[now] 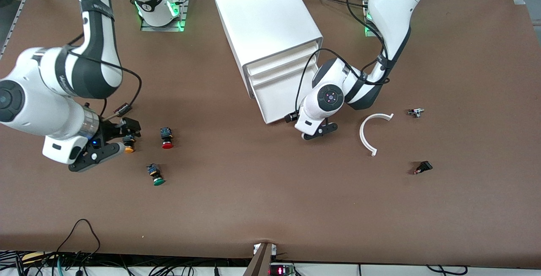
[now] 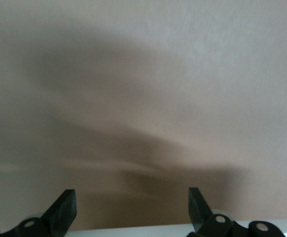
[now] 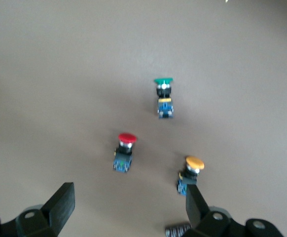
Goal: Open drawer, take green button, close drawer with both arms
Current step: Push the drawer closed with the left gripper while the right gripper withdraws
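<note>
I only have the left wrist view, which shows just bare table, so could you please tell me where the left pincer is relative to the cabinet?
Observer: The left pincer hangs open over the table, just in front of the cabinet, by the corner of its lowest drawer toward the left arm's end.
Operator: Thank you. Where is the green button?
Observer: The green button lies out on the table toward the right arm's end, nearer to the front camera than the red button.
Operator: And the right pincer?
Observer: The right pincer is open, high over the yellow button.
</note>
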You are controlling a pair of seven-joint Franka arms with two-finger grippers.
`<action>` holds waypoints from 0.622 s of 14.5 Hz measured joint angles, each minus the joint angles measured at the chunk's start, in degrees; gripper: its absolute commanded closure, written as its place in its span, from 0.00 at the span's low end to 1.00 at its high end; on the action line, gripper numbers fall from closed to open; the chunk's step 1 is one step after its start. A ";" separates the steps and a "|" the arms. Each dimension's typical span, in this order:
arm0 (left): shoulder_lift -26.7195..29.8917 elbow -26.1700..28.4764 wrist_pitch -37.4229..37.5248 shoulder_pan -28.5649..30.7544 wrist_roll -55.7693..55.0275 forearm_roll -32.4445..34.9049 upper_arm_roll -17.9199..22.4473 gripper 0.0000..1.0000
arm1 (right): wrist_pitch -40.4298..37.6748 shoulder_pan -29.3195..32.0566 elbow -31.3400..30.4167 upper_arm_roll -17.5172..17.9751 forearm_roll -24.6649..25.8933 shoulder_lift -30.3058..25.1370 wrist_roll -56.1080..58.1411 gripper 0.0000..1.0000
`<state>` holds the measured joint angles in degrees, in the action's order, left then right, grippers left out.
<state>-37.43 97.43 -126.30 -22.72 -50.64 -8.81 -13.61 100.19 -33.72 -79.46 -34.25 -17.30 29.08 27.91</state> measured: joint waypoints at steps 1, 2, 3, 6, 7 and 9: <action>0.01 0.03 1.16 0.01 0.00 -0.29 -0.46 0.00 | -1.54 0.05 0.90 0.40 0.98 -0.58 0.00 0.00; 0.01 0.05 2.66 0.02 -0.02 -0.36 -1.02 0.00 | -3.40 0.20 2.19 1.03 1.89 -1.07 -0.01 0.00; 0.02 0.05 4.32 0.06 -0.04 -0.39 -1.72 0.00 | -5.38 0.58 3.54 1.92 2.75 -1.69 -0.08 0.00; 0.06 0.06 8.23 0.08 -0.26 -0.41 -3.98 0.00 | -11.86 4.13 7.18 6.75 6.00 -4.87 -0.30 0.00; 0.06 0.08 8.83 0.07 -0.34 -0.42 -4.68 0.00 | -13.33 6.35 7.72 9.60 8.12 -6.52 -0.32 0.00; 0.06 0.18 9.31 0.04 -0.46 -1.04 -5.89 0.00 | -15.15 12.13 7.96 17.30 13.95 -9.69 -0.34 0.00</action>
<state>-37.37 97.61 -116.99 -22.68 -51.09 -9.85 -19.50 85.04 -21.59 -71.50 -16.95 -3.35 19.40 27.58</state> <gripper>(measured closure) 0.000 0.000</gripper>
